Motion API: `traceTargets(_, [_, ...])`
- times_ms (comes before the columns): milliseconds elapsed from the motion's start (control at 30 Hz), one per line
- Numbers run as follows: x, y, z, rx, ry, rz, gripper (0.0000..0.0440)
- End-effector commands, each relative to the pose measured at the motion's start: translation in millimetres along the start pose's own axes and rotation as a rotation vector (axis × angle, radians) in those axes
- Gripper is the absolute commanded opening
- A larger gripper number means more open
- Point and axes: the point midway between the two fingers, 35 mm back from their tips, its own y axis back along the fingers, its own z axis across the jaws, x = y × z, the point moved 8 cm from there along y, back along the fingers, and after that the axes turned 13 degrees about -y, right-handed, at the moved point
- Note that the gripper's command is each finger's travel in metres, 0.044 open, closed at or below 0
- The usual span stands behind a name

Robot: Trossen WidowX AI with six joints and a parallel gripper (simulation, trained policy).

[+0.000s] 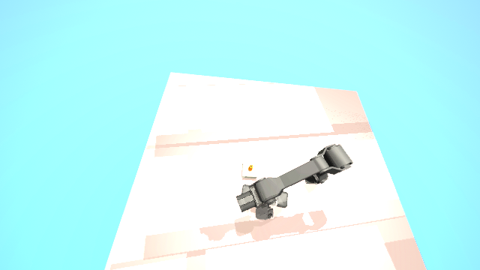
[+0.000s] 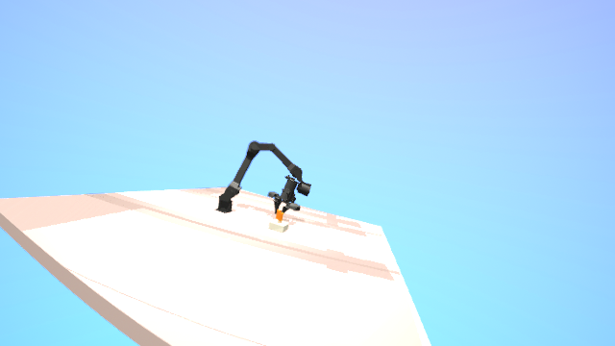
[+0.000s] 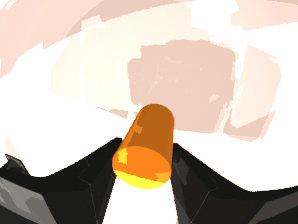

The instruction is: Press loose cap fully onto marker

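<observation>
Claw (image 1: 273,205) (image 2: 282,210) (image 3: 146,146) fingers pinch the orange cap (image 3: 145,162) from both sides; whether it touches the table (image 1: 225,116) (image 2: 192,288) (image 3: 30,115) I can't tell. Nearby, the orange marker (image 1: 250,168) (image 2: 280,216) stands uncapped in its pale holder block (image 1: 247,177) (image 2: 278,227).

You have a top view looking steeply down on the pale, pink-patched table (image 1: 210,112) (image 2: 192,269) from well above, far enough back to show the dark grey jointed metal arm (image 1: 300,173) (image 2: 242,168) and blue surroundings. Your exterior view stands farther off, facing across the tabletop from a low, slanting angle, the arm small near the middle. These two share the arm, table and small pale rectangular holder block (image 1: 249,171) (image 2: 278,226). Your wrist view looks between the black gripper fingers, very close to the orange cylindrical cap (image 3: 150,137).
</observation>
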Motion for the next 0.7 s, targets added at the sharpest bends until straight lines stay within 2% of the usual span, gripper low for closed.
traceTargets(0, [1, 12, -2, 0.042, 0.007, -0.024, 0.0075])
traceTargets(233, [6, 36, -7, 0.094, 0.002, -0.062, 0.0057])
traceTargets(667, [27, 77, -29, 0.139, -0.050, -0.120, 0.0052])
